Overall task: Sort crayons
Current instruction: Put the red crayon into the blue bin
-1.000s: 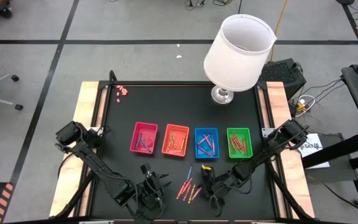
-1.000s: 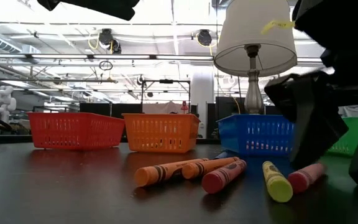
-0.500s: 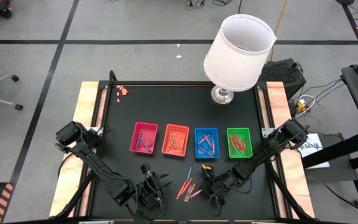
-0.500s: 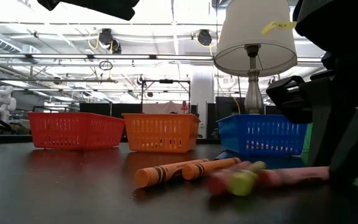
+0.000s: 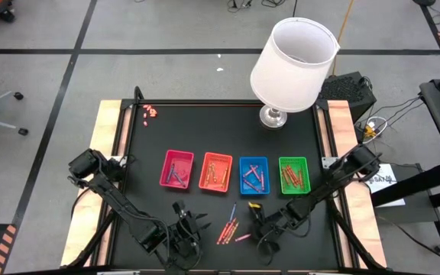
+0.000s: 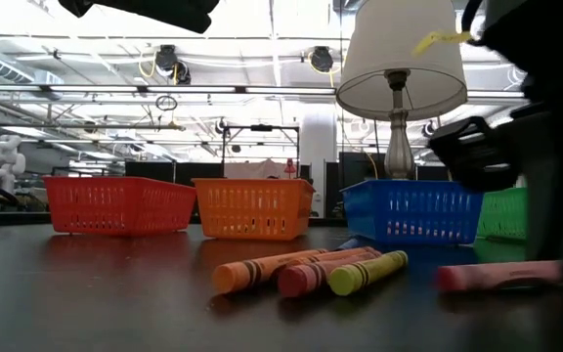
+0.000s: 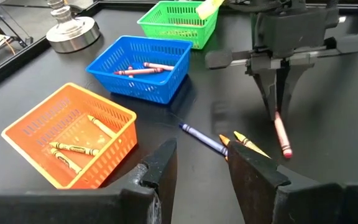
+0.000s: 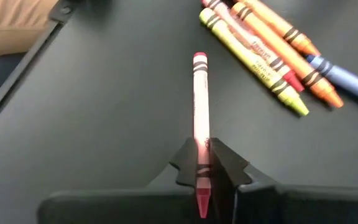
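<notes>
Several loose crayons point(image 5: 228, 227) lie on the black table near its front edge: orange point(image 6: 262, 269), red point(image 6: 311, 277) and yellow-green point(image 6: 365, 272) side by side, plus a blue one point(image 7: 202, 137). My right gripper point(image 8: 202, 167) is shut on a pink crayon point(image 8: 199, 106), a little to the right of that group. My left gripper point(image 7: 201, 163) hovers open to the left of the group point(image 5: 189, 227), with nothing between its fingers. Other crayons lie in the four trays. My right gripper pinches the pink crayon between its two fingers close to its pointed end point(image 8: 199, 155). The fingers slant down from the table's right and far side, and the crayon runs on ahead of them, roughly in line. It lies low and nearly level point(image 6: 501, 276), its flat end point(image 7: 286, 151) at the table.
Pink point(image 5: 177, 169), orange point(image 5: 215, 172), blue point(image 5: 253, 175) and green point(image 5: 294, 175) trays stand in a row across the table's middle. A lamp with a white shade point(image 5: 292, 65) stands at the back right. Tiny pink bits point(image 5: 150, 112) lie at the far left corner.
My right gripper has shut on the pink crayon, tipping a little as it did. The pink crayon has turned to lie crosswise in the low view. The yellow-green and red crayons have rolled over against the orange ones.
</notes>
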Robot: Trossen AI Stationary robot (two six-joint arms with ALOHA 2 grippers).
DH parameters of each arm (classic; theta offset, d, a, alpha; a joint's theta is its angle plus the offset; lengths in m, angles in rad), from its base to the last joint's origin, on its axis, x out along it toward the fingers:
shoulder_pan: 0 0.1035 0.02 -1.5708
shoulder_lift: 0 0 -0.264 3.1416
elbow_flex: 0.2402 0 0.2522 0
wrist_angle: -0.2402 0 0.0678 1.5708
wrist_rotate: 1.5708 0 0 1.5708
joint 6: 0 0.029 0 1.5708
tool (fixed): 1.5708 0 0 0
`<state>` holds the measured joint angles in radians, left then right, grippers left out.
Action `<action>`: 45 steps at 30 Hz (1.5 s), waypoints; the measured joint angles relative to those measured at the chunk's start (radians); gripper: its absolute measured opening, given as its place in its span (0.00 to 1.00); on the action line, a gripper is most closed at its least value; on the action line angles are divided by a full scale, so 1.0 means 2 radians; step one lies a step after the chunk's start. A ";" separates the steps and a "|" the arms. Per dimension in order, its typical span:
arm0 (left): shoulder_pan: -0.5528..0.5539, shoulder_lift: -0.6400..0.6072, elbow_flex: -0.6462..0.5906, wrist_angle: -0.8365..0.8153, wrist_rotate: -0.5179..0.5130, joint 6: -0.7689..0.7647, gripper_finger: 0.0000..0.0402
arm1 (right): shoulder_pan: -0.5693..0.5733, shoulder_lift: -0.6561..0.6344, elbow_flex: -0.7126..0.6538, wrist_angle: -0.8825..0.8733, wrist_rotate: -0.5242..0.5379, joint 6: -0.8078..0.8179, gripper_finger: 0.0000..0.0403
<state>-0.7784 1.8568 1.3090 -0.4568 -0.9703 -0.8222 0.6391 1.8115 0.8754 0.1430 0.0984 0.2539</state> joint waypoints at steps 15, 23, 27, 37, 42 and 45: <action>0.000 0.000 0.000 -0.001 0.000 0.000 0.35 | 0.048 -0.083 -0.001 0.000 0.028 -0.004 0.00; 0.000 0.000 0.000 0.000 0.000 0.000 0.35 | 0.081 -0.136 -0.001 0.002 0.135 -0.059 0.00; 0.000 0.000 0.000 0.000 0.000 0.000 0.35 | 0.093 -0.144 0.000 0.002 0.214 -0.072 0.00; 0.002 0.007 0.000 0.005 0.000 0.000 0.35 | 0.100 -0.139 -0.032 0.045 0.293 -0.041 0.01; 0.005 0.013 0.000 0.003 0.001 0.000 0.35 | 0.100 -0.139 -0.085 0.139 0.293 -0.042 0.01; 0.010 0.014 0.000 0.003 0.003 0.000 0.35 | 0.100 -0.138 -0.113 0.185 0.292 -0.043 0.01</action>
<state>-0.7591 1.8858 1.3083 -0.4503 -0.9647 -0.8230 0.8398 1.5347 0.6496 0.5129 0.6815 0.1677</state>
